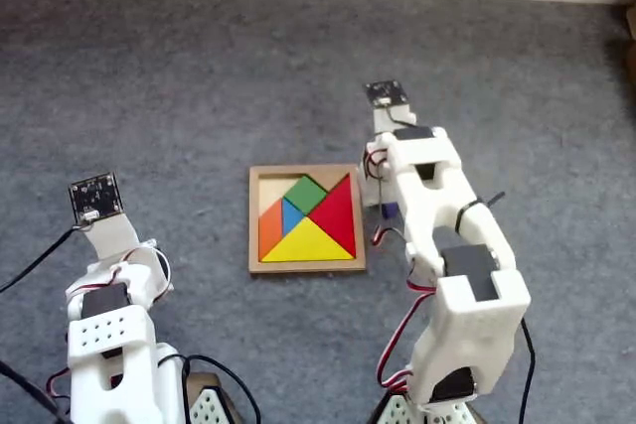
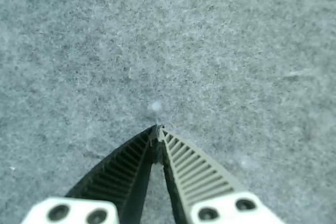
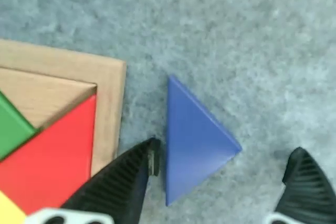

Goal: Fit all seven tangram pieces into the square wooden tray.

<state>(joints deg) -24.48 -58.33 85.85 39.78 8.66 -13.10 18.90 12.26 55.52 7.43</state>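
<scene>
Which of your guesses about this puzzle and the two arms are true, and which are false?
1. The blue triangle lies on the carpet, outside the wooden tray. True.
2. The right tool is clamped shut on the blue triangle. False: it is open, with a finger on each side of the triangle.
3. The left tool is shut and holds nothing. True.
4. The wooden tray is completely filled. False: bare wood shows beside the green piece.
</scene>
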